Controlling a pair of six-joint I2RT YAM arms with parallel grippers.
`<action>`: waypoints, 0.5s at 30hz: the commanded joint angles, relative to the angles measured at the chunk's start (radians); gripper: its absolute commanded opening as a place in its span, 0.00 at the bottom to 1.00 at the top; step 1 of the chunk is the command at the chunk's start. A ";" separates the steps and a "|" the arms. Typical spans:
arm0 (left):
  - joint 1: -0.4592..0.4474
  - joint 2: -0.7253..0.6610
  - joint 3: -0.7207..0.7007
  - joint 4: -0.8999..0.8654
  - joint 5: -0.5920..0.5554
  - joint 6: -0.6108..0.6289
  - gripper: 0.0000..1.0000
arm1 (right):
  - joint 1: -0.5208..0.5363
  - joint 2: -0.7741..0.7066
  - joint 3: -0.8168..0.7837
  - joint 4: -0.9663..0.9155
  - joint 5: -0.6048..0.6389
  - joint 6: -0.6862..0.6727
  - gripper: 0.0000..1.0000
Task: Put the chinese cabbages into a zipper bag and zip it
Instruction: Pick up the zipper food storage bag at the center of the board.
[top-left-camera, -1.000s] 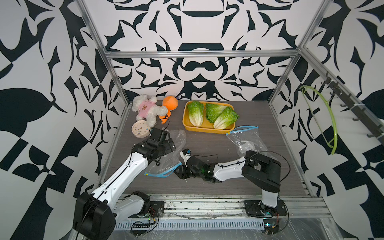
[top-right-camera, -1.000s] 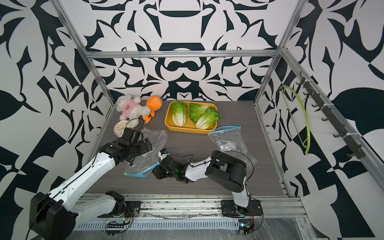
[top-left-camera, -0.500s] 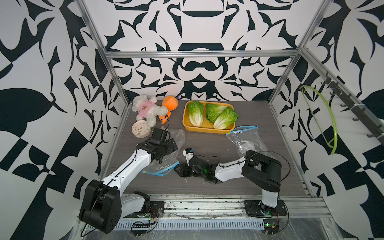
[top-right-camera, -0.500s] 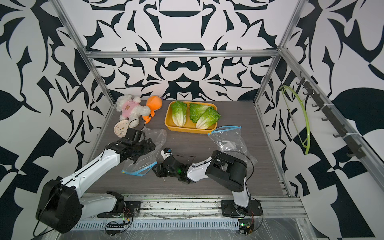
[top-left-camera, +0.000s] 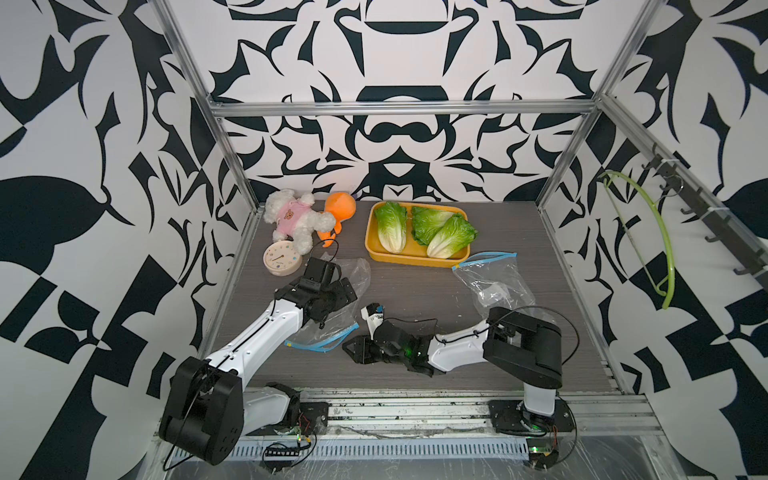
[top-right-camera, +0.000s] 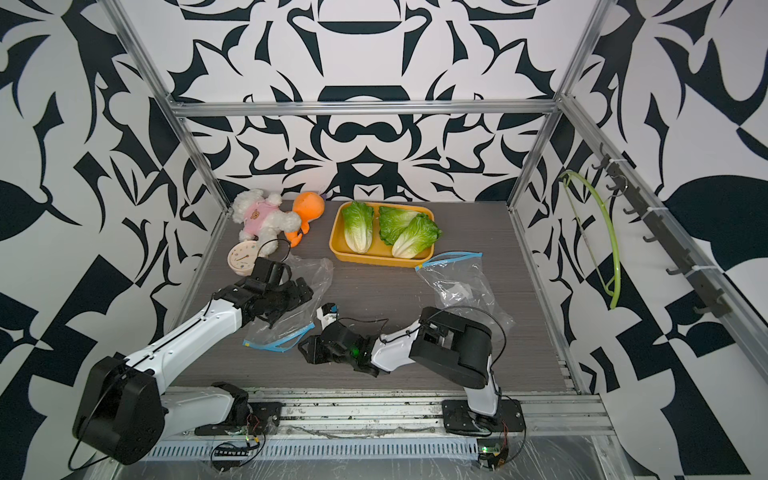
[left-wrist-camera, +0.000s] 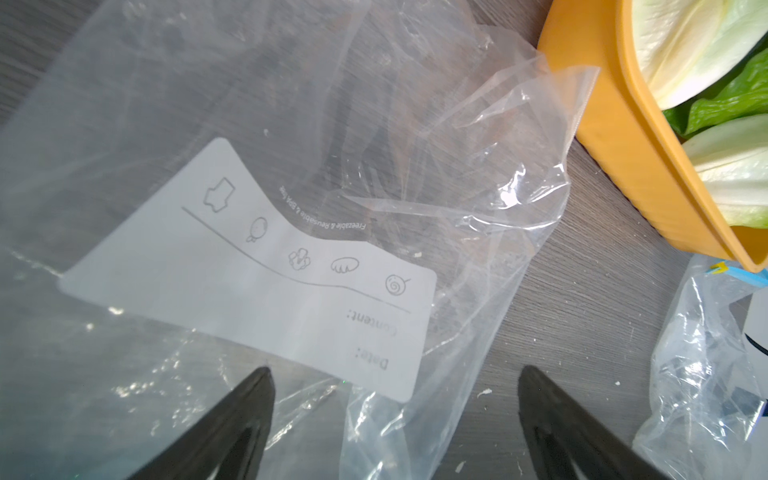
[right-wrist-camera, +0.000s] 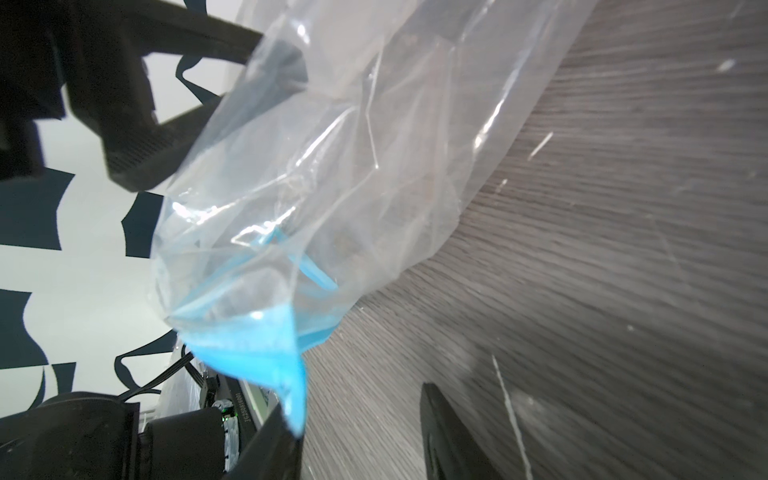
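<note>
Three chinese cabbages (top-left-camera: 390, 228) (top-left-camera: 428, 222) (top-left-camera: 451, 235) lie in a yellow tray (top-left-camera: 409, 258) at the back; they also show in the other top view (top-right-camera: 358, 226). A clear zipper bag (top-left-camera: 353, 274) (top-right-camera: 316, 274) with a blue zipper strip (top-left-camera: 320, 343) lies at the front left. My left gripper (top-left-camera: 345, 291) (left-wrist-camera: 395, 370) hovers open over the bag (left-wrist-camera: 249, 249), near its white label. My right gripper (top-left-camera: 353, 347) (right-wrist-camera: 355, 395) lies low on the table at the bag's mouth, open. The blue strip (right-wrist-camera: 257, 349) rests against one finger, and bare table shows between the jaws.
A second zipper bag (top-left-camera: 494, 282) lies at the right, in front of the tray. A white plush dog (top-left-camera: 295, 218), an orange plush toy (top-left-camera: 338, 208) and a small round clock (top-left-camera: 280, 259) sit at the back left. A green hanger (top-left-camera: 660, 232) hangs on the right wall.
The left arm has reached a little further over the bag, and the bag's blue strip has shifted slightly. The right gripper has stayed almost where it was.
</note>
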 joint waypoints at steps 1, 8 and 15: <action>0.006 0.007 -0.025 0.020 0.021 -0.009 0.94 | 0.004 0.022 0.067 0.037 0.042 0.017 0.44; 0.007 0.017 -0.029 0.021 0.036 -0.015 0.93 | 0.004 0.059 0.106 0.033 0.095 0.034 0.34; 0.007 -0.003 -0.045 0.030 0.034 -0.028 0.92 | 0.003 0.072 0.132 0.033 0.140 0.030 0.12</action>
